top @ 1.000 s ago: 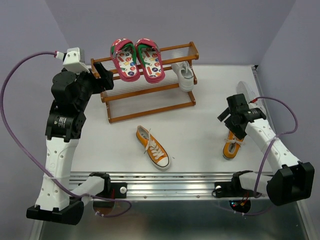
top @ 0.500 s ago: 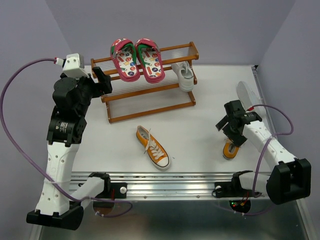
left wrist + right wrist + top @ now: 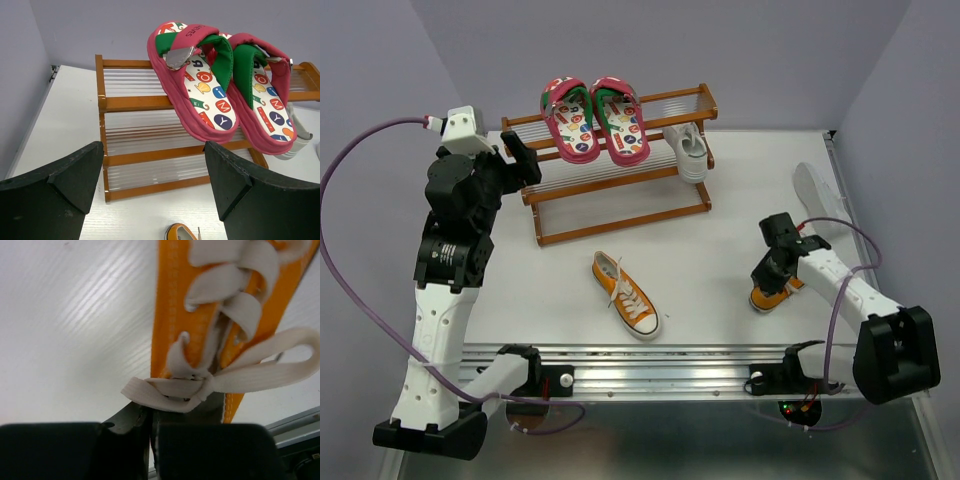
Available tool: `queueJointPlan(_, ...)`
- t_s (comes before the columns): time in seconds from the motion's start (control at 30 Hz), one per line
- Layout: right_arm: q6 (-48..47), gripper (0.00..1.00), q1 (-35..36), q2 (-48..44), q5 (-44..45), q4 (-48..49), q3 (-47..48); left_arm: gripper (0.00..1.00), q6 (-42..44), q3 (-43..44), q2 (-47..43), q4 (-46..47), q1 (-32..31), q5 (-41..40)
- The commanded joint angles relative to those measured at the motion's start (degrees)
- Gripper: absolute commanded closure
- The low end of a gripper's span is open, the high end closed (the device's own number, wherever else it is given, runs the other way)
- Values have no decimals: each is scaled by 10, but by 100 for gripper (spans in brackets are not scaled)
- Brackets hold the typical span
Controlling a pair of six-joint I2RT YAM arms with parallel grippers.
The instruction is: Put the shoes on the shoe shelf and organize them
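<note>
Shoes [image 3: 625, 293]: six (three on shelf [image 3: 620, 223])

The pink pair [image 3: 200, 95] has green straps and white insoles printed with multicoloured letters and small pictures. The shoe shelf [image 3: 620, 222] is orange-brown with pale rods. The middle orange sneaker [image 3: 625, 293] has white laces and a white sole edge. The right orange sneaker [image 3: 768, 292] has white laces too. The white sneaker [image 3: 688, 150] is greyish-white. The far shoe [image 3: 815, 190] looks plain white, almost matching the white tabletop [image 3: 720, 260].
</note>
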Motion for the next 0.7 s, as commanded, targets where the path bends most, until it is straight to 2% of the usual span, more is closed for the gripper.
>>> queueJointPlan(0.0,-79,99,47,-13,-5,47,65,8,-5,-1,-2,28,-2,-18)
queueJointPlan(0.27,-133,99,263,64,47,23,184,8,-4,13,-5,20,-2,-54)
queueJointPlan(0.4,-175,99,323,97,41,44,238,8,0,20,-10,11,-2,-66)
queueJointPlan(0.67,-291,99,346,194,-24,66,368,8,-11,19,-18,-7,-2,-91)
